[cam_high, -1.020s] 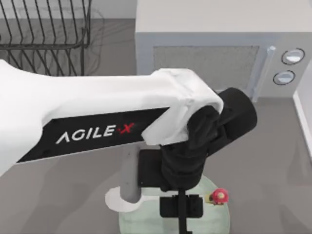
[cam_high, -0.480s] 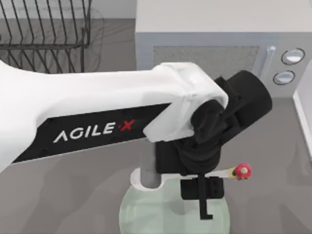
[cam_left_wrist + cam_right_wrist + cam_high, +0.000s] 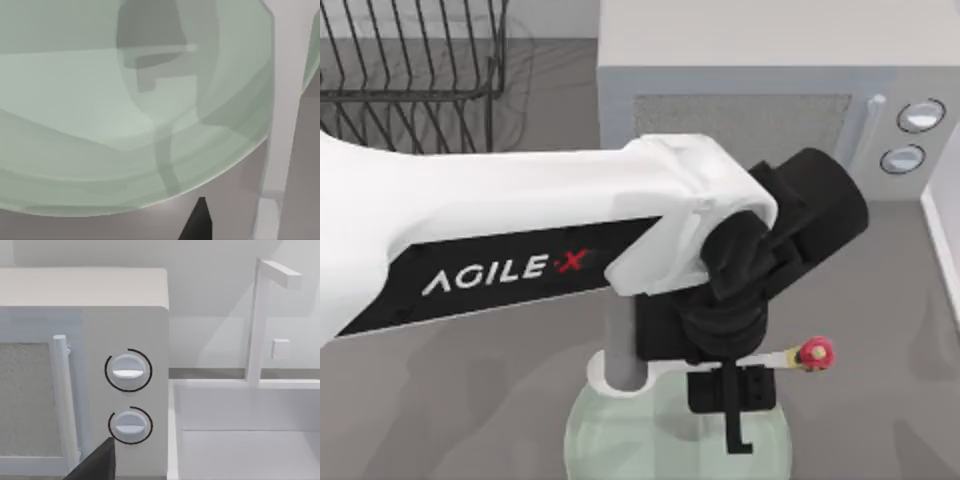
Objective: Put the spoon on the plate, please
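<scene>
1. The big white left arm (image 3: 500,230) with white and red "AGILE X" lettering is reaching across the table from the left, and it is covering most of the middle.
2. The big pale grey box-shaped microwave (image 3: 760,90) is sitting at the far side, and its speckled window and two round knobs (image 3: 920,115) are facing the near side. In the right wrist view, the microwave (image 3: 85,365) is showing beside a white sink (image 3: 240,440) with a tall thin tap.
3. The black wire dish rack (image 3: 415,60) is standing at the far left.
4. The grey tabletop (image 3: 450,410) is lying under everything.
5. The round, flat, pale mint-green shiny plate (image 3: 620,445) is sitting at the near middle of the table, partly under the left arm. In the left wrist view, the plate (image 3: 100,100) is showing up close.
6. The black left gripper (image 3: 732,395) is hanging over the plate's far right part, and its fingers are pinching the spoon's handle.
7. The slim white spoon (image 3: 782,357) is lying sideways above the plate. Its rounded bowl (image 3: 605,378) is showing at the plate's far left edge, and its small red-pink and yellow end (image 3: 814,352) is sticking out to the right, past the plate's rim. I cannot tell if it is touching the plate.
8. A dark corner of the right gripper (image 3: 97,465) is showing in the right wrist view, and I cannot tell how its fingers are standing.
</scene>
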